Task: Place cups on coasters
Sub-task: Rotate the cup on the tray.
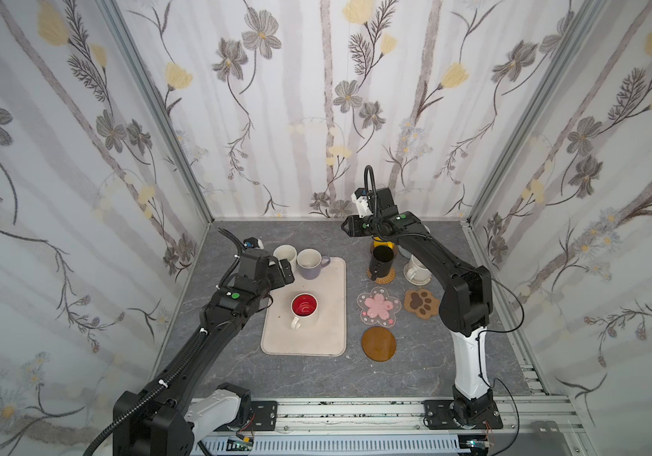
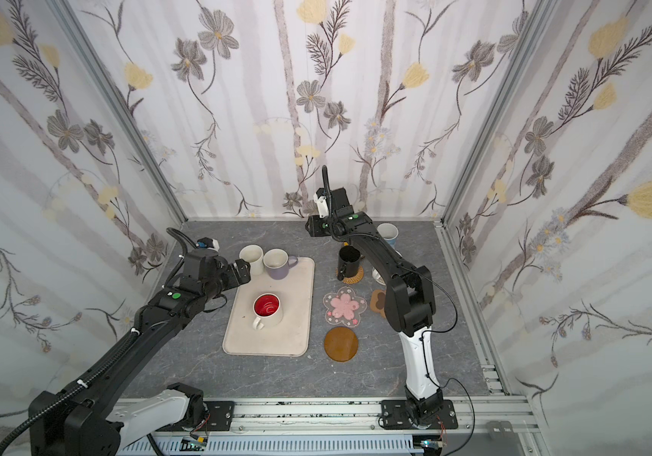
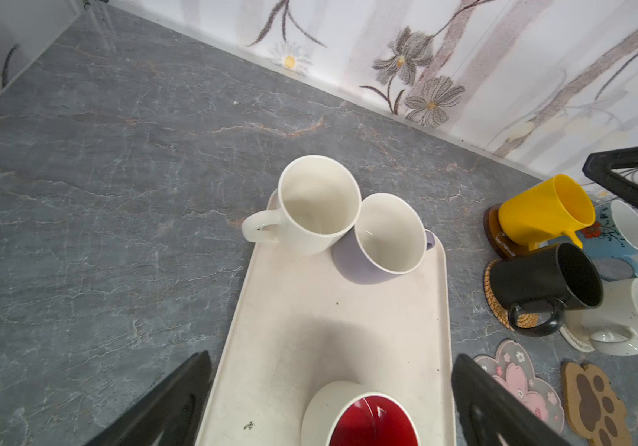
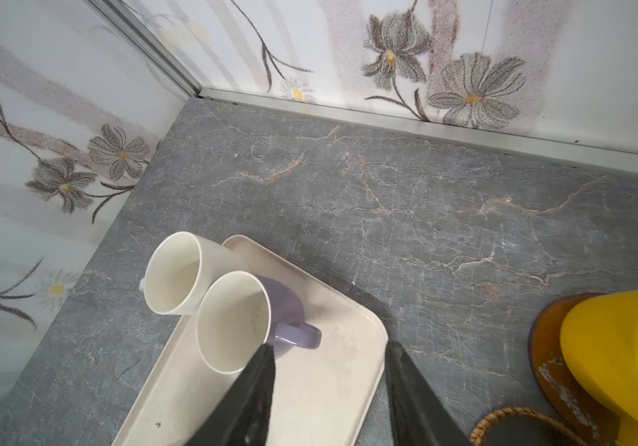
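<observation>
Three cups stand on the beige tray (image 1: 316, 339): one white with a red inside (image 1: 304, 310), a lavender one (image 1: 310, 262) and a plain white one (image 1: 285, 254) touching it at the far corner. My left gripper (image 1: 283, 272) hovers open above the tray's left side, between the red-inside cup (image 3: 367, 417) and the far pair. My right gripper (image 1: 346, 227) hangs open and empty above the back of the table, near the yellow cup (image 4: 618, 347). The flower coaster (image 1: 378, 312), paw coaster (image 1: 421, 303) and brown disc coaster (image 1: 378, 343) lie bare.
A black cup (image 1: 381, 262) stands on a golden woven coaster (image 1: 385, 278). The yellow cup sits on a brown disc (image 3: 495, 235). A speckled white cup (image 1: 417, 268) rests on a beige coaster, and a blue-patterned cup (image 2: 388, 233) stands behind the right arm. Walls close three sides.
</observation>
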`<state>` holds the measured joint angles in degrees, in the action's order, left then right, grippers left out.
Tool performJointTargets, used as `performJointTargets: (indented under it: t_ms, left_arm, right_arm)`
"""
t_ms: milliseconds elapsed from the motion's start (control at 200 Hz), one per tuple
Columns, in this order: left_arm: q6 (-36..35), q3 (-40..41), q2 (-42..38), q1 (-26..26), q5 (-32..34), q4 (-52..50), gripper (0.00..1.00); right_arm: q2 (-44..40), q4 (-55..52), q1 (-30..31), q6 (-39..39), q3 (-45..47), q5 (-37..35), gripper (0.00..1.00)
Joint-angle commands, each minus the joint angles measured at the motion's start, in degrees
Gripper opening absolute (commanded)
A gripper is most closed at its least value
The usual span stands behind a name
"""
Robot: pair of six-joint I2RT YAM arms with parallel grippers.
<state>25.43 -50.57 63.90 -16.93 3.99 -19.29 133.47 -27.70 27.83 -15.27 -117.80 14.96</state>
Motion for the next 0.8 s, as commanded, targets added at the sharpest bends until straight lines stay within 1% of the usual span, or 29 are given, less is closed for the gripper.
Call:
performJointTargets:
  t_ms: [0,105,315,525,794]
  left_arm:
    - [-0.6,1.4,-0.2,2.3,-2.3,0.3,1.00]
    - [0.4,2.7,-0.9,4.1,-1.5,0.9,1.00]
    - [0.8,4.0,-1.0,4.8,-2.3,2.2,1.00]
    - [0.9,4.7,-1.8,4.9,-2.9,2.5,1.00]
    - [0.7,5.1,-3.3,5.0,-2.6,2.7,1.00]
  right_arm:
    - [3.3,-1.1,0.6,1.0,-2.9,1.5,0.48]
    - [5.9,-0.3,1.4,0.9,-4.3,1.7,0.47]
    - [9.6,4.1,3.0,-0.6,-5.0,2.2,0.45]
    - [12.8,6.4,3.3,-2.5,-5.5,3.6,0.35]
    - [14.7,5.6,4.6,-0.9,-5.5,3.3,0.34]
